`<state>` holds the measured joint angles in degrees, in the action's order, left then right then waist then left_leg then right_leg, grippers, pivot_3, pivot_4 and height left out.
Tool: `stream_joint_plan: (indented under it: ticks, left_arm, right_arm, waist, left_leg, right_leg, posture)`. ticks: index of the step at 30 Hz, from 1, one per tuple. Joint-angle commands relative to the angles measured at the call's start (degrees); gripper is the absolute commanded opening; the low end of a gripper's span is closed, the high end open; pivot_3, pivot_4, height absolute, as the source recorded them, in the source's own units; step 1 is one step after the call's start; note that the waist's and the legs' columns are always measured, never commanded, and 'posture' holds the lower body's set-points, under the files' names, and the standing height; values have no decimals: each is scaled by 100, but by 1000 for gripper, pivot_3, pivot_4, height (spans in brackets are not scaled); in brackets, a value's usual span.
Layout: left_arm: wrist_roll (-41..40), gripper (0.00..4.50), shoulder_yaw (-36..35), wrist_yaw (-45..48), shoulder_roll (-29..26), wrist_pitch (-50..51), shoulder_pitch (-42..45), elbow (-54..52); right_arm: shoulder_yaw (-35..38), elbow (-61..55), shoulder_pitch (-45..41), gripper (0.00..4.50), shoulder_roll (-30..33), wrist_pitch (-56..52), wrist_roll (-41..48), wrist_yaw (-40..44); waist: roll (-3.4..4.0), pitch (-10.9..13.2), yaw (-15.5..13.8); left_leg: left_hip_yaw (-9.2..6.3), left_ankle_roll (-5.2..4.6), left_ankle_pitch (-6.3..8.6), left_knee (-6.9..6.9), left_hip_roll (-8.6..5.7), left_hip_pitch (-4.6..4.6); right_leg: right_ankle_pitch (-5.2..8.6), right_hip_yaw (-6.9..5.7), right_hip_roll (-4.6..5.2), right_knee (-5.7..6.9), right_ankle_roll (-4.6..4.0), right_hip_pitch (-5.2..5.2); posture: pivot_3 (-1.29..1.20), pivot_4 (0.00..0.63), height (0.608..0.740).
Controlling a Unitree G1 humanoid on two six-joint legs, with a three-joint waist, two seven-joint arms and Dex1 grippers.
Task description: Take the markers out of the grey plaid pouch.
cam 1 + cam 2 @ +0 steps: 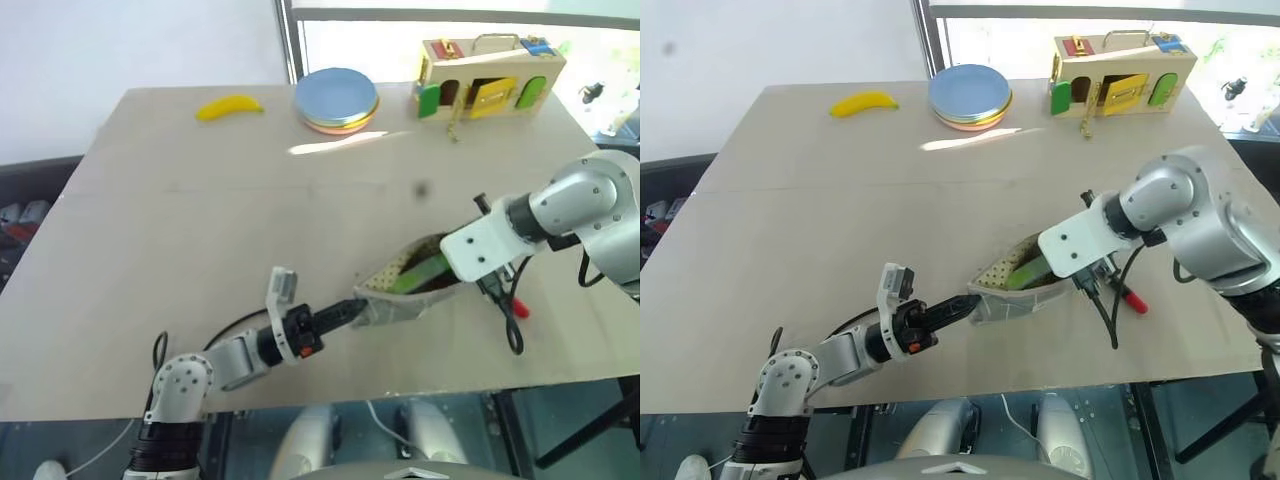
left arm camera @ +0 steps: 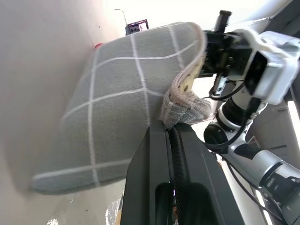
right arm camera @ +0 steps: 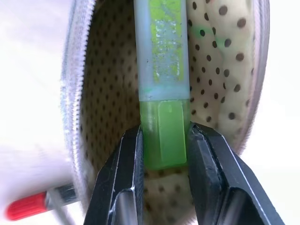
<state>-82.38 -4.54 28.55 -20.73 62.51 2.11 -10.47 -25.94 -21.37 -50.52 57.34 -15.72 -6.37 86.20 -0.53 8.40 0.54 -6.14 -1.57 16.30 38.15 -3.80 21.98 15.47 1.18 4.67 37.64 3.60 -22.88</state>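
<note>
From the head camera, the grey plaid pouch (image 1: 400, 290) lies near the table's (image 1: 200, 220) near edge, right of centre, its left corner pinched by the clenched left gripper (image 1: 345, 312), while the right gripper (image 1: 455, 272) reaches into its open mouth around the light green marker (image 1: 420, 273), and the red marker (image 1: 520, 308) lies on the table just right of the pouch. In the left wrist view, the black fingers (image 2: 159, 187) are clamped on the pouch's zipper end. In the right wrist view, the two fingers (image 3: 124, 178) grasp the green marker's cap against the dotted lining (image 3: 108, 93).
</note>
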Motion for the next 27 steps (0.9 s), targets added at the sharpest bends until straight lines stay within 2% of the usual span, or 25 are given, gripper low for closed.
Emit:
stream_joint_plan:
  ticks: [1,11,16,21,24,27]
  left_arm:
    - [-31,0,-48,-25,72,-2,-34,-15]
    - [-4,0,-39,-110,143,67,139,58]
    - [71,0,-90,-170,162,25,249,73]
    - [157,0,-395,-156,5,-116,381,84]
    - [457,0,-529,34,-287,-274,483,-96]
    - [825,0,-620,234,-704,-472,686,-513]
  right_arm:
    - [422,-278,-210,801,60,-102,426,308]
    - [395,122,-576,801,663,57,436,544]
    - [451,170,-629,801,658,-60,587,481]
    - [1070,420,-725,801,715,-854,1416,397]
    - [1560,561,-584,801,755,-1498,1994,209]
    - [2041,670,-76,801,878,-1816,2306,-59]
  waist:
    - [-1,1,-15]
    - [2,5,-36]
    - [1,6,-37]
    - [0,9,-41]
    - [0,10,-50]
    - [-3,12,-71]
  left_leg:
    - [0,0,0,0,0,0]
    - [-1,-1,0,-1,-1,1]
    - [-1,0,0,-1,-1,2]
    - [-1,0,0,0,-1,4]
    - [-3,0,0,-1,0,6]
    - [-4,-1,1,-4,-1,11]
  right_leg:
    - [0,0,0,-1,0,0]
    - [0,-2,2,-3,0,0]
    - [0,-2,2,-3,0,0]
    - [0,-2,2,-3,0,-1]
    - [0,-4,2,-3,0,-2]
    - [0,-4,4,-11,-1,-4]
  posture:
    - [0,150,740]
    - [0,150,740]
    - [0,150,740]
    - [0,150,740]
    - [0,150,740]
    - [0,150,740]
